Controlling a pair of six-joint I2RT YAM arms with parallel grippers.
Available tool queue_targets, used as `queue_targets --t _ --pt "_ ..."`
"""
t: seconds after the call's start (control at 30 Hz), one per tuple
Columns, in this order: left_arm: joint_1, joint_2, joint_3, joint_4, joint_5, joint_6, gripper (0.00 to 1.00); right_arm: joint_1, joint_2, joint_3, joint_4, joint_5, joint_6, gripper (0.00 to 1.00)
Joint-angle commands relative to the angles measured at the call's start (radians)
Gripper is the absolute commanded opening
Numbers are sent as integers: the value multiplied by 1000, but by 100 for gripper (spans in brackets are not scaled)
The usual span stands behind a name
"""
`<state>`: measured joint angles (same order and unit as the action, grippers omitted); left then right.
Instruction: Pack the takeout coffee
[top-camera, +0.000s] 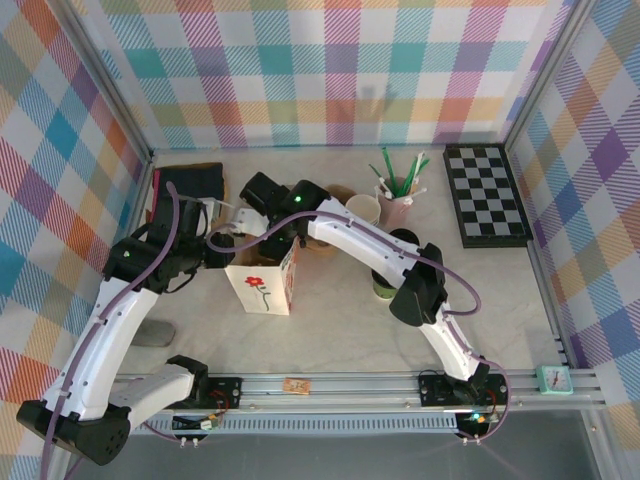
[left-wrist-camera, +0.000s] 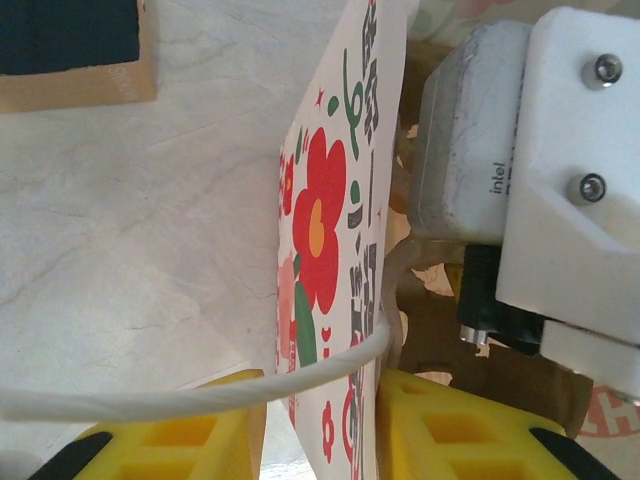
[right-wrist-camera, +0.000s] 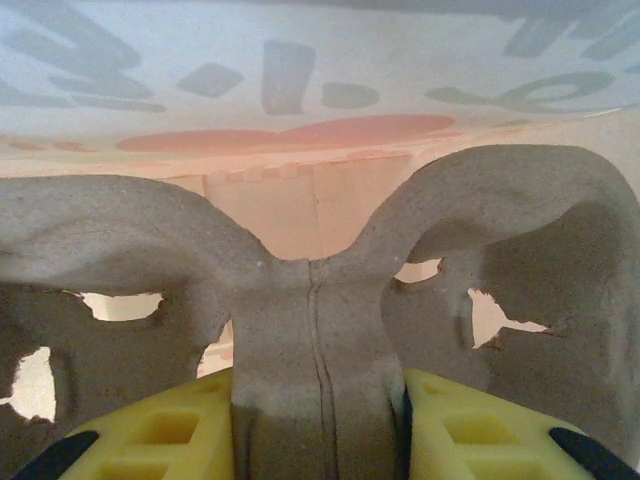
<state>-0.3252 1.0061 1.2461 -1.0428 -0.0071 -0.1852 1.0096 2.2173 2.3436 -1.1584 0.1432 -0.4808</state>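
While left tool (left-wrist-camera: 320, 440) straddles paper bag (left-wrist-camera: 322, 215) wall and right tool (right-wrist-camera: 315, 432) clamps pulp cup carrier (right-wrist-camera: 310, 300) ridge inside bag, takeout coffee (top-camera: 383, 289) stands on surface off right tool's right side, apparently upright, half hidden under right arm; right arm nearer.

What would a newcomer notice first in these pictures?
The white paper bag with a red flower stands left of centre. The left claw straddles its wall, and the right claw grips the middle ridge of a brown pulp cup carrier. A checkerboard lies at the back right.
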Motion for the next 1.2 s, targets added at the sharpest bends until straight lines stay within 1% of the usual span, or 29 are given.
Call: queue_targets --t 0.0,0.13,0.37,0.5,0.6,0.67,0.73,0.9,1.03,1.17 --pt "11 -17 23 6 13 23 34 6 45 20 -50 4 -30 37" --pt "11 -17 26 6 18 27 34 7 69 29 -74 13 -38 37" --pt "11 -20 32 7 26 32 34 6 97 44 -93 4 -38 47" --pt "11 -22 35 8 24 32 34 6 101 53 -93 7 -44 49" --pt "11 -26 38 6 24 32 34 6 98 59 -92 7 -46 56" --pt "11 -27 41 5 22 32 34 6 96 63 -92 7 -46 62" --pt "11 -28 41 4 22 32 34 8 94 70 -92 6 -45 65" --pt "11 -24 42 7 33 29 34 14 86 104 -99 6 -43 67" --pt "11 -23 45 9 39 26 34 24 66 117 -100 7 -46 72" --pt "11 -24 46 7 43 23 34 28 47 121 -100 12 -46 74"
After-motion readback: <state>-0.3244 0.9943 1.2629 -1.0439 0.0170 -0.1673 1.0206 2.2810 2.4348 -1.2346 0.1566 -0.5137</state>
